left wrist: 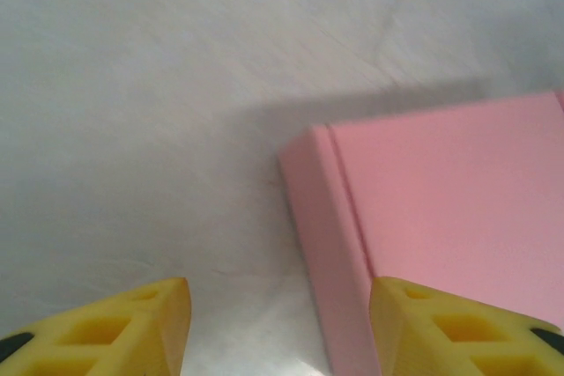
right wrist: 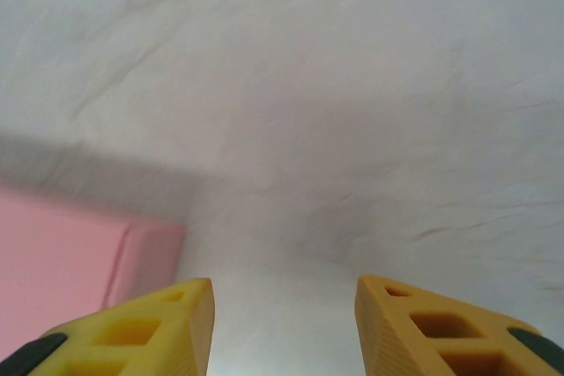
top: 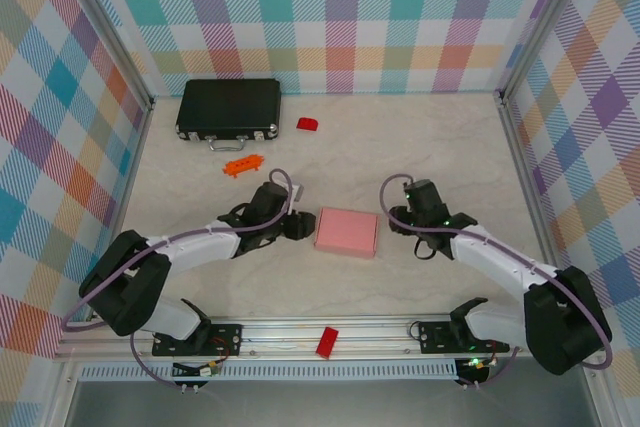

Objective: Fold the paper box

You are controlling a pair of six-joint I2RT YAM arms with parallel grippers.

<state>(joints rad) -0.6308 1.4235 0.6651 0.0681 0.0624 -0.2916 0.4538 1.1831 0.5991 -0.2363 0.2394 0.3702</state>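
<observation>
Bench (top: 440,147): pale, marble-look surface with checked walls on three sides.
Black case (top: 229,108): closed and lying flat at the far left, with its handle toward the arms.
Orange piece (top: 243,163): small and flat, just in front of the case; too small to identify.
Left claw (top: 300,226): low over the bench, just beside the box's left short end and pointing at it. Its yellow fingers (left wrist: 132,332) are spread wide and grip nothing. In the left wrist view the box's left edge lies in the gap between them; contact cannot be told.
Far red block (top: 307,124): just right of the case and well apart from the box.
Near red block (top: 327,342): on the metal rail (top: 280,332) between the arm bases.
Paper box (top: 346,232): light pink, closed and lying flat at mid-bench between the two claws. Its long axis runs left to right, turned slightly so the right end sits a little nearer the arms. One short end faces each claw.
Right claw (top: 392,219): near the box's right short end and apart from it. Its fingers (right wrist: 141,332) are parted wide over bare bench and hold nothing.
</observation>
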